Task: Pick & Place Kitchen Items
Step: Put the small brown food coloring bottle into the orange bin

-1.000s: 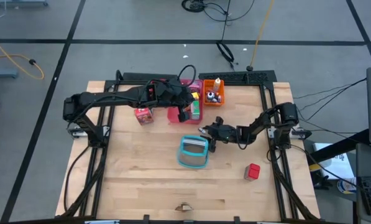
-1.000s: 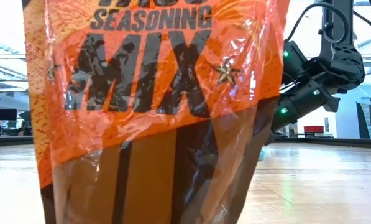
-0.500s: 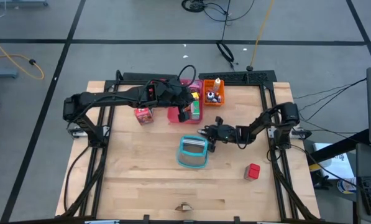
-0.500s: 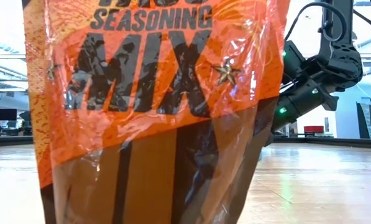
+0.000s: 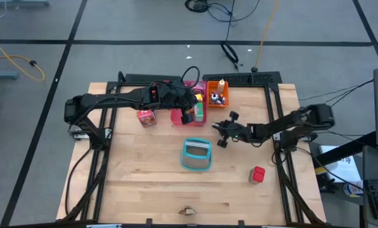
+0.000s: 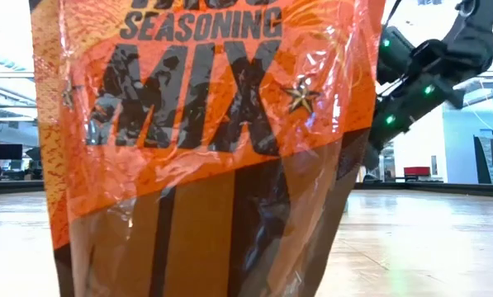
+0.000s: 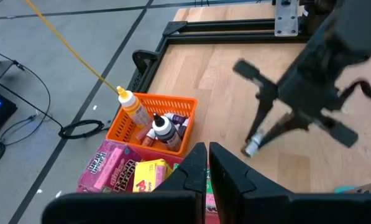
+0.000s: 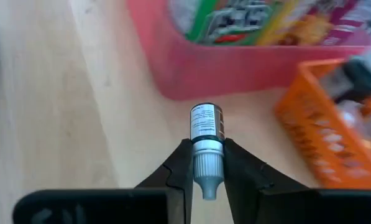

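Wooden table, small bottle pinched in right hand.

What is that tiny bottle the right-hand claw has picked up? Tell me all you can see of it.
The little bottle has a dark body with a pale printed label and a ribbed, light grey cap. It looks like plastic. The right gripper pinches it at the cap and neck, body pointing away from the wrist. It hangs above the bare wooden table, touching only the fingers, near the red tray and orange basket.
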Robot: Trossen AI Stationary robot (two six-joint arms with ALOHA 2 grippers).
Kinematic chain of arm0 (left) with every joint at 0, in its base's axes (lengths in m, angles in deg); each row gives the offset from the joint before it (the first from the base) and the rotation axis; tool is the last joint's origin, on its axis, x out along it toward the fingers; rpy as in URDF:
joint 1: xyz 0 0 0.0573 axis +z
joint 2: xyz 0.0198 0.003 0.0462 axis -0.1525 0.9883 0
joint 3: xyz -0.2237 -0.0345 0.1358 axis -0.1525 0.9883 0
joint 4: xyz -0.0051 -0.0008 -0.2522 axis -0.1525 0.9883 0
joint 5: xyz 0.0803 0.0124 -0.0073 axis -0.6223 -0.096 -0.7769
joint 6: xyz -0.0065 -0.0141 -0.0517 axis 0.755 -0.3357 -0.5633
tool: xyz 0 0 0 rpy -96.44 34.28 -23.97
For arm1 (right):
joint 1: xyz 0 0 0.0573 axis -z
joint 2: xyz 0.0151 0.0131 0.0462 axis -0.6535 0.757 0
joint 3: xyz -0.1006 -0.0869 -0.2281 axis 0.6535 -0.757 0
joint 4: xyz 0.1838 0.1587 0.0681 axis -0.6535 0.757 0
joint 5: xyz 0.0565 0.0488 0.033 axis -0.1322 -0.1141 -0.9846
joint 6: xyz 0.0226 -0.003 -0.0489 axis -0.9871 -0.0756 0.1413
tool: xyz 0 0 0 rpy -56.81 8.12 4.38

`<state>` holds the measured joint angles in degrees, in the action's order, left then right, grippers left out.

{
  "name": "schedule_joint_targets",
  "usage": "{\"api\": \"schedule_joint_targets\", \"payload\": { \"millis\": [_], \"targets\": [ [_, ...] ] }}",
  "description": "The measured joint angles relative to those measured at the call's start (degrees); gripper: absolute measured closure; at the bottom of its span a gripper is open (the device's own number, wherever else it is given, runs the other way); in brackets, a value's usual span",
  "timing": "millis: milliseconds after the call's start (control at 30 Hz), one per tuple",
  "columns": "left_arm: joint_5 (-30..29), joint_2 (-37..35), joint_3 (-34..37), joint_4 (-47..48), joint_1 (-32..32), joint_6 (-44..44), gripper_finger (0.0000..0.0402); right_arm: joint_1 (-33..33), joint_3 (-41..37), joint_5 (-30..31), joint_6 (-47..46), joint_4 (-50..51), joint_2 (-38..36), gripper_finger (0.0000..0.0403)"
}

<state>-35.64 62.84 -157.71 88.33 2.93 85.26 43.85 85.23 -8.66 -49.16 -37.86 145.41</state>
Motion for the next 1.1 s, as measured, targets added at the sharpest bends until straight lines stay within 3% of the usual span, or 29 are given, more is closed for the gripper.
{"api": "schedule_joint_targets", "payload": {
  "millis": [167, 300, 500, 733, 1100],
  "targets": [
    [0.0, 0.0, 0.0, 0.02, 0.0, 0.01, 0.038, 0.12, -0.82, 0.19, 1.37, 5.57, -10.32, 0.0351],
    [0.0, 0.0, 0.0, 0.07, 0.0, 0.02, 0.038, 1.15, -1.53, 4.19, 2.53, 9.67, -17.69, 0.0351],
    [0.01, 0.0, 0.0, 0.07, 0.0, 0.0, 0.038, 5.44, -1.97, 4.26, 3.65, 11.43, -24.03, 0.0351],
    [0.04, 0.0, 0.0, 0.02, 0.0, 0.0, 0.038, 13.28, -1.95, 3.77, 5.26, 7.59, -24.04, 0.0351],
    [0.09, 0.0, 0.0, -1.93, -0.09, -0.2, 0.038, 26.51, -1.95, -9.36, 6.31, -8.77, -17.74, 0.0351]
  ]
}}
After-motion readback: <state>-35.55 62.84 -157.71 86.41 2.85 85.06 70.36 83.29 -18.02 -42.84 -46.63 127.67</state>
